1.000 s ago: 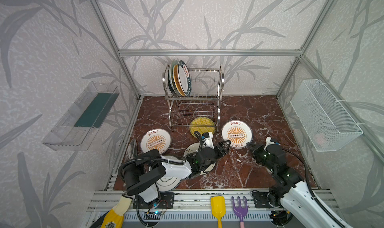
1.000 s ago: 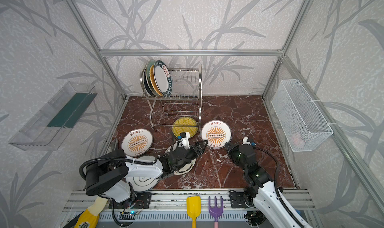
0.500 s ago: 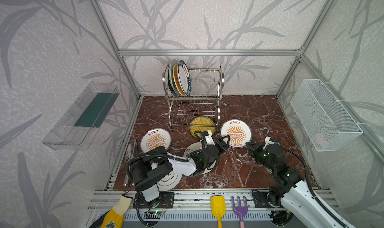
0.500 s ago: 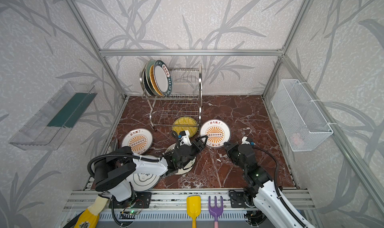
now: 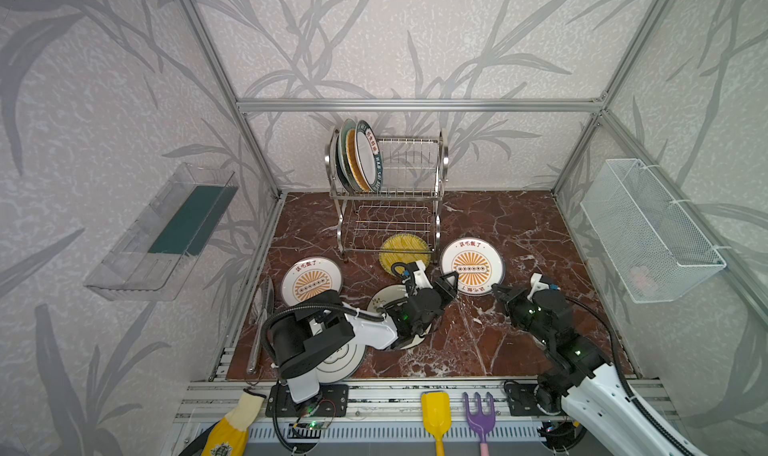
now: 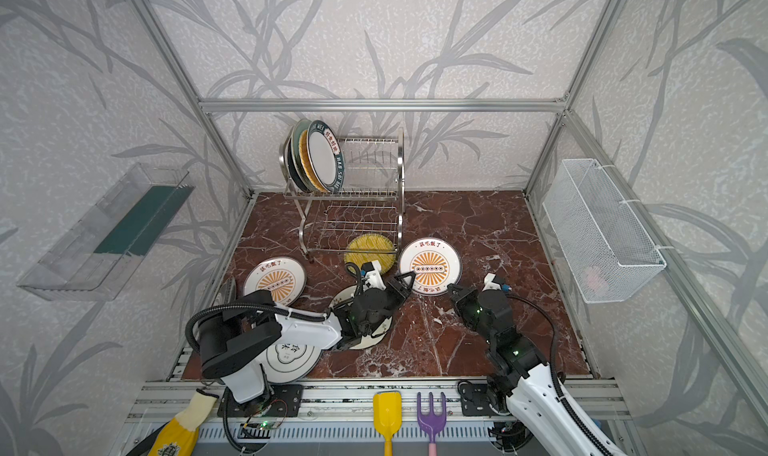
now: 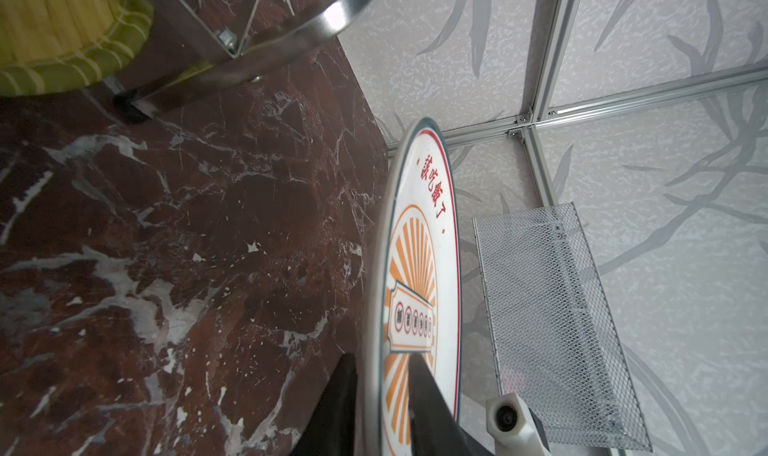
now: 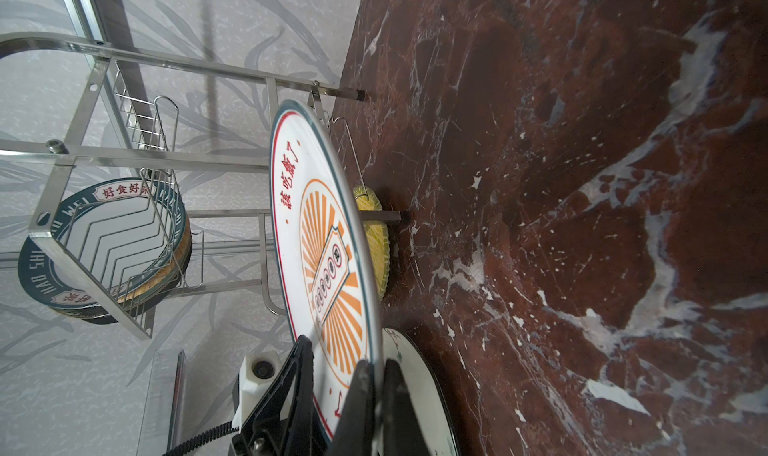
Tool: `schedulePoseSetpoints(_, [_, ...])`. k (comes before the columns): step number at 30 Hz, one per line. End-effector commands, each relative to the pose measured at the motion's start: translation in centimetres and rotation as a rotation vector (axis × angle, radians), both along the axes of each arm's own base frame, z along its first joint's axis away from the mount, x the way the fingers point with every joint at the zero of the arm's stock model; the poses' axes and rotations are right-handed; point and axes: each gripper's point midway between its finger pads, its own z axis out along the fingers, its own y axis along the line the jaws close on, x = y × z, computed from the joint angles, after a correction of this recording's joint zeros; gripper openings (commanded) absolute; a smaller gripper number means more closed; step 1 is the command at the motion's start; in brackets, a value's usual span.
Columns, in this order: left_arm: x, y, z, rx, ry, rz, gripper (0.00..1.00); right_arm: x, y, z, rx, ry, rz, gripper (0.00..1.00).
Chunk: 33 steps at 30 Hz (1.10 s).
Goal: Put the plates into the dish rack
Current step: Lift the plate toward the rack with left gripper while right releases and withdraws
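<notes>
An orange-sunburst plate (image 5: pixel 471 267) (image 6: pixel 430 267) lies just right of the dish rack (image 5: pixel 441 163), held by my right gripper. My left gripper (image 5: pixel 446 281) (image 7: pixel 382 358) is closing on its left rim. My right gripper (image 5: pixel 496 290) (image 8: pixel 377 364) is shut on its near-right rim. The plate (image 7: pixel 419 242) (image 8: pixel 320 225) runs edge-on between each pair of fingers. Several plates (image 5: pixel 368 155) stand in the rack's upper tier at its left end. A second sunburst plate (image 5: pixel 311 283), a yellow striped plate (image 5: pixel 405 252), a cream plate (image 5: pixel 384 304) and a white plate (image 5: pixel 338 358) lie on the marble.
The left arm stretches over the cream and white plates. A white mesh basket (image 5: pixel 648 229) hangs on the right wall and a clear tray (image 5: pixel 166 229) on the left wall. A yellow shovel (image 5: pixel 434 408) and a purple fork (image 5: pixel 480 412) lie on the front rail.
My left gripper has moved up to the sunburst plate's left rim and is closing on it. The right gripper has kept its hold, and the plate has barely shifted.
</notes>
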Motion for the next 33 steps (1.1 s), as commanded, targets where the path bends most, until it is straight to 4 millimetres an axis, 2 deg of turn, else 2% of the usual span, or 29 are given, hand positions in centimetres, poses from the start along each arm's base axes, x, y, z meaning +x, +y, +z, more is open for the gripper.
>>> schedulePoseSetpoints(1, [0.9,-0.1,0.9,-0.059,-0.010,0.042,0.13,0.1,0.6,2.1,0.045,-0.065,0.022,0.00])
schedulePoseSetpoints(4, [0.8,-0.1,1.2,-0.088,-0.014,0.039,0.00,0.0,0.9,2.2,0.035,-0.072,0.043,0.01])
schedulePoseSetpoints(5, [0.7,0.0,1.5,-0.094,-0.020,0.035,0.00,0.0,0.9,2.2,0.020,-0.080,0.052,0.15])
schedulePoseSetpoints(8, [0.3,0.7,2.3,-0.056,-0.042,0.032,0.00,0.0,0.1,1.9,-0.093,-0.092,0.047,0.69])
schedulePoseSetpoints(10, [-0.2,1.7,2.6,0.001,-0.054,0.034,0.00,0.3,-0.6,2.0,-0.171,-0.124,0.035,0.94])
schedulePoseSetpoints(11, [-0.5,2.4,2.8,0.034,-0.060,0.035,0.00,0.5,-0.8,2.7,-0.221,-0.160,0.043,0.99])
schedulePoseSetpoints(15, [-1.7,5.0,3.6,0.153,-0.092,0.026,0.00,1.3,-0.2,5.9,-0.390,-0.283,0.130,0.99])
schedulePoseSetpoints(17, [-2.5,6.7,4.1,0.252,-0.097,0.016,0.00,1.7,1.5,8.0,-0.413,-0.411,0.212,0.99])
schedulePoseSetpoints(22, [-4.4,11.0,8.3,0.452,-0.174,-0.007,0.00,0.8,5.3,12.5,-0.478,-0.735,0.422,0.99])
schedulePoseSetpoints(24, [-5.0,12.9,10.0,0.544,-0.187,-0.005,0.00,0.1,6.3,13.5,-0.484,-0.834,0.477,0.99])
schedulePoseSetpoints(28, [-6.0,15.9,15.1,0.654,-0.261,0.001,0.00,-1.5,7.5,14.4,-0.485,-1.015,0.544,0.99])
schedulePoseSetpoints(33, [-6.1,19.0,20.0,0.751,-0.331,0.080,0.00,-3.5,7.6,14.7,-0.473,-1.191,0.524,0.99])
